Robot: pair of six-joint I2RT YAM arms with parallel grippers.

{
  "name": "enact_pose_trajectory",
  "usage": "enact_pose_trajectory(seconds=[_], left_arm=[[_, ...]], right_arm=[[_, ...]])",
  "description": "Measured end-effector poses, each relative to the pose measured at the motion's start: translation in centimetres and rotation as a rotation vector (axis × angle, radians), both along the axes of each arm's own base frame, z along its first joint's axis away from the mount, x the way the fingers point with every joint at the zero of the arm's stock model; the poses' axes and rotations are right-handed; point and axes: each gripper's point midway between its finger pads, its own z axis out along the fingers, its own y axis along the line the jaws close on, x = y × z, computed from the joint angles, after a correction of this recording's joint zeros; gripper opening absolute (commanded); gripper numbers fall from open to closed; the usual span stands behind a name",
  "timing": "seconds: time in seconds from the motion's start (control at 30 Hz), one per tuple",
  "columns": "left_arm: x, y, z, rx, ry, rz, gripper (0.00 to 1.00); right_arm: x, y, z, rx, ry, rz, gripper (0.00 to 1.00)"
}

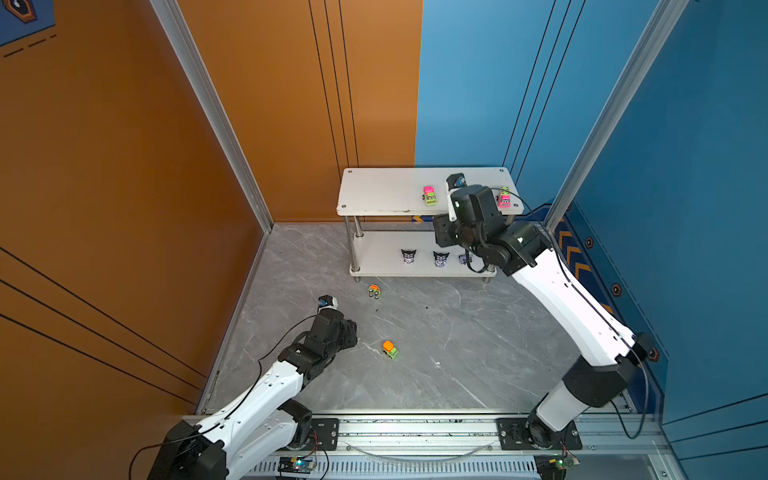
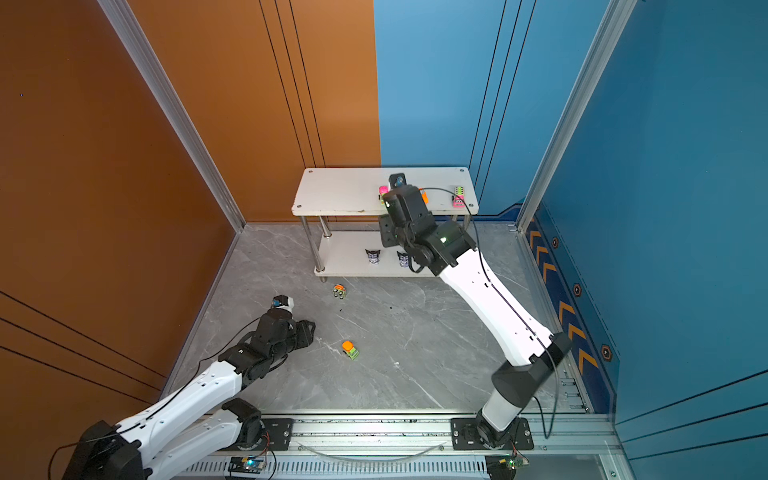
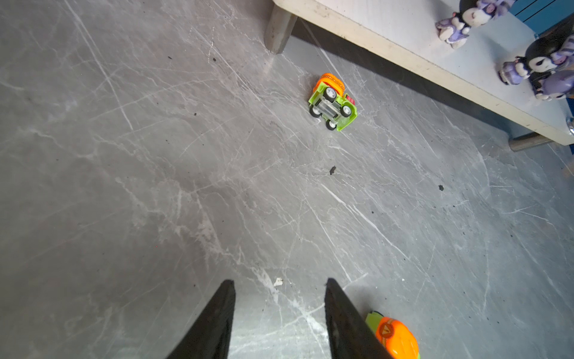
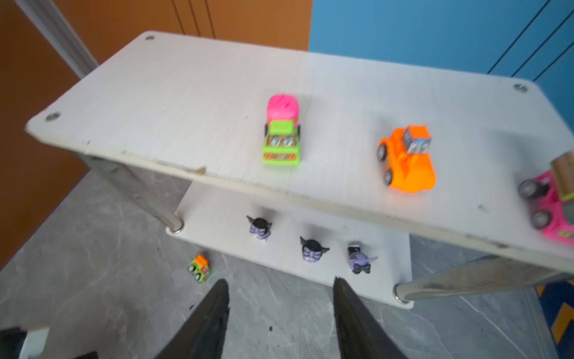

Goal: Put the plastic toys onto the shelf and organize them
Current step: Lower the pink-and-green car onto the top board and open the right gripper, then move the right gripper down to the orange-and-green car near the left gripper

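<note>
White shelf [image 1: 382, 191], rounded corners: three glossy cars [image 4: 282, 130] on top, three pointed-eared figurines [image 4: 260, 228] on the lower tier. Tipped car [image 1: 375, 291] and orange-topped car [image 1: 390, 350] lie on veined grey floor [image 1: 457, 353]. Left gripper [image 3: 279, 310], right gripper [image 4: 281, 310]: jaws partly apart, empty.

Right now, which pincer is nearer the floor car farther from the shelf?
Left. The left pincer is right beside the car; the right pincer is up at the shelf front, far away.

The view's edge crops the pink car [image 4: 553, 205].
</note>
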Motion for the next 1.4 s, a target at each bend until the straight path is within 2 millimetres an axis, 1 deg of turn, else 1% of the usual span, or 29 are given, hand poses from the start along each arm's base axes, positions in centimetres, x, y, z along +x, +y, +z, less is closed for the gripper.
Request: enact_pose_trajectory(seconds=[0.07,0.13,0.2,0.27,0.37,0.43,0.5,0.57,0.6,0.67,0.73,0.8,0.83,0.87,0.93,0.97,1.03,1.1,1.23,1.4], left_arm=[[-0.1,0.0,-0.2,0.003,0.006,0.0,0.49],[0.0,0.0,-0.5,0.006,0.013,0.0,0.49],[0.0,0.0,-0.8,0.008,0.023,0.002,0.49],[0.1,-0.2,-1.3,0.006,0.038,0.001,0.48],[0.3,-0.5,-2.0,-0.005,0.057,0.002,0.43],[0.3,-0.7,-2.2,-0.01,0.063,0.003,0.43],[0.2,-1.1,-2.2,-0.02,0.064,-0.002,0.45],[-0.2,-2.2,-2.1,-0.029,0.06,-0.025,0.48],[-0.5,-2.9,-2.0,-0.031,0.059,-0.041,0.49],[-1.4,-4.4,-2.1,-0.03,0.059,-0.075,0.51],[-2.5,-6.0,-2.2,-0.028,0.06,-0.108,0.55],[-3.6,-7.4,-2.4,-0.023,0.059,-0.131,0.56],[-4.2,-8.0,-2.6,-0.019,0.062,-0.141,0.53],[-4.6,-8.4,-2.8,-0.013,0.065,-0.147,0.47],[-5.3,-9.0,-3.8,0.005,0.084,-0.145,0.25],[-5.5,-9.0,-4.2,0.022,0.094,-0.145,0.18],[-5.3,-8.8,-5.3,0.055,0.118,-0.121,0.09],[-5.0,-9.0,-5.9,0.083,0.133,-0.112,0.05],[-3.7,-10.4,-5.5,0.097,0.133,-0.109,0.05],[-1.7,-11.9,-4.5,0.09,0.114,-0.107,0.08]], right_arm=[[-3.5,1.5,-2.8,-0.033,0.023,0.1,0.44],[-6.6,2.7,-5.8,-0.065,0.057,0.192,0.42],[-8.6,3.4,-8.5,-0.094,0.095,0.261,0.41],[-10.3,4.1,-11.7,-0.135,0.15,0.326,0.41],[-12.3,5.3,-16.3,-0.203,0.235,0.409,0.47],[-13.3,6.0,-19.3,-0.245,0.292,0.45,0.47],[-13.8,6.3,-22.0,-0.271,0.348,0.471,0.47],[-14.1,6.1,-24.3,-0.28,0.403,0.479,0.47],[-14.1,6.0,-25.0,-0.276,0.421,0.48,0.47],[-13.9,5.8,-25.7,-0.261,0.441,0.475,0.47],[-13.3,5.6,-25.8,-0.24,0.446,0.458,0.47],[-12.6,5.5,-25.8,-0.215,0.445,0.438,0.47],[-12.1,5.2,-25.8,-0.203,0.446,0.422,0.47],[-11.7,4.8,-26.0,-0.194,0.45,0.406,0.46],[-10.8,3.7,-26.5,-0.18,0.467,0.361,0.45],[-10.5,3.2,-26.8,-0.175,0.475,0.341,0.44],[-10.1,1.9,-27.6,-0.168,0.499,0.297,0.44],[-10.1,0.8,-28.0,-0.159,0.514,0.269,0.44],[-10.1,-0.5,-27.7,-0.132,0.507,0.237,0.44],[-9.8,-1.3,-27.2,-0.095,0.487,0.214,0.44]])
